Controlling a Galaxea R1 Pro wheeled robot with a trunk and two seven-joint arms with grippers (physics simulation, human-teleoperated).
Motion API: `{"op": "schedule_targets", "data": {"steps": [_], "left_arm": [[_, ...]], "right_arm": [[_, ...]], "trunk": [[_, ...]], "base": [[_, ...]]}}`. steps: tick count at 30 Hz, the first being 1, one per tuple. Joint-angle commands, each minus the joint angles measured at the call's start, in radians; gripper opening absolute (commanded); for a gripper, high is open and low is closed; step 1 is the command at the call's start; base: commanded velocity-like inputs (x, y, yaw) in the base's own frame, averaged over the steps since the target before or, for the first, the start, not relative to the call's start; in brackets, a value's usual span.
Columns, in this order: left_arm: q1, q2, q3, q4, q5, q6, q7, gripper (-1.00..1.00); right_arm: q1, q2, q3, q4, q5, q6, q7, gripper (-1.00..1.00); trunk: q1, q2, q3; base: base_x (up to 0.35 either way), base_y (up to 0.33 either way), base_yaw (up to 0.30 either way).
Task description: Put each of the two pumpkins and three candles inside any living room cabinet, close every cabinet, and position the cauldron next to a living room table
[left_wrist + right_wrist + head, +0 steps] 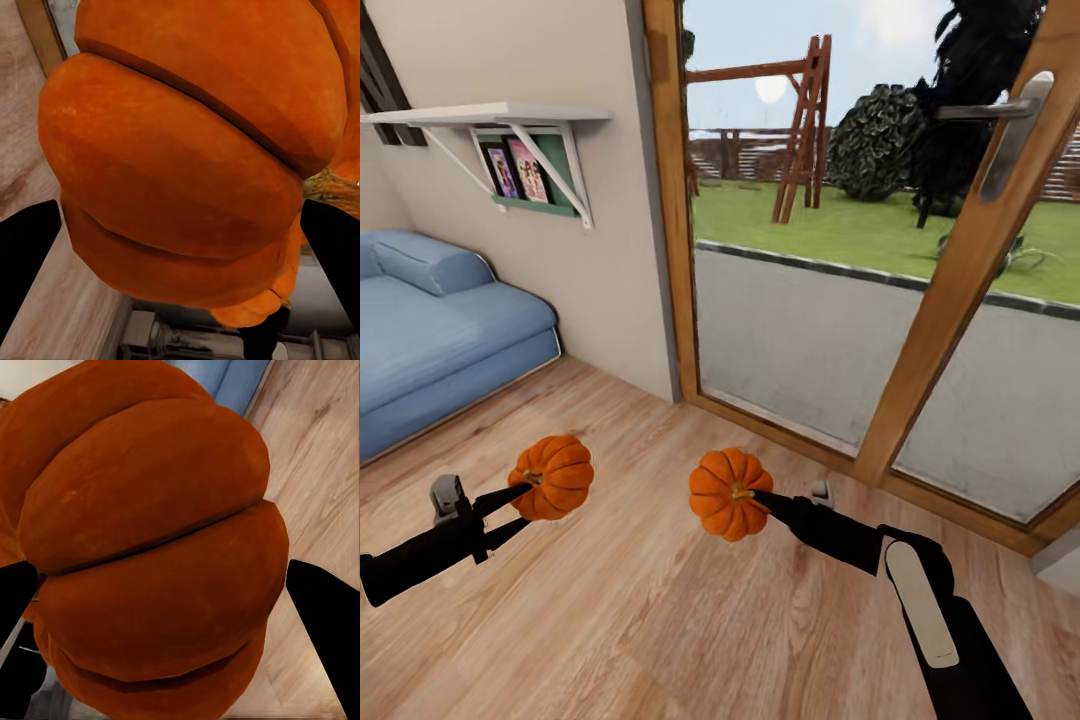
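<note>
Two orange ribbed pumpkins hang above the wooden floor in the head view. My left gripper (523, 503) is shut on the left pumpkin (554, 476), which bulges close between the black fingers (26, 255) in the left wrist view as an orange mass (180, 165). My right gripper (758, 497) is shut on the right pumpkin (726, 492); the right wrist view has the same pumpkin (157, 562) pressed between its dark fingers (326, 615). The candles, the cabinet and the cauldron are out of view.
A blue sofa (430, 320) stands at the left against the wall, under a white shelf (490, 115) with framed photos. A wood-framed glass door (950, 270) with a metal handle (1010, 135) fills the right, garden beyond. Bare wooden floor (660, 620) lies below both arms.
</note>
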State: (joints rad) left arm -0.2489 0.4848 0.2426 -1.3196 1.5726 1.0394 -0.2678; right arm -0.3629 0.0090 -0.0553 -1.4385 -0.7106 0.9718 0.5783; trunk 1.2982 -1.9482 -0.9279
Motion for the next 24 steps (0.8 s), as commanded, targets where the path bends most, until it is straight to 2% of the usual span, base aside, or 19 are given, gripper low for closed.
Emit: {"op": "schedule_targets", "data": {"steps": [1, 7, 24], "left_arm": [[-0.001, 0.000, 0.010, 0.002, -0.008, 0.004, -0.009, -1.00], [-0.001, 0.000, 0.027, 0.001, -0.006, 0.005, -0.010, -1.00], [-0.001, -0.002, 0.020, -0.001, -0.006, 0.005, -0.010, -1.00]], "right_arm": [[-0.001, 0.001, -0.002, 0.000, 0.001, 0.007, 0.006, -1.00], [-0.001, -0.001, -0.003, 0.000, 0.001, 0.008, 0.007, -1.00], [-0.001, 0.005, 0.003, 0.000, 0.003, 0.005, 0.006, -1.00]], "trunk": [[0.000, 0.000, -0.001], [0.000, 0.000, -0.001], [0.000, 0.000, -0.001]], "base": [[-0.092, 0.000, 0.262], [-0.284, 0.000, 0.278], [-0.345, 0.000, 0.287]]}}
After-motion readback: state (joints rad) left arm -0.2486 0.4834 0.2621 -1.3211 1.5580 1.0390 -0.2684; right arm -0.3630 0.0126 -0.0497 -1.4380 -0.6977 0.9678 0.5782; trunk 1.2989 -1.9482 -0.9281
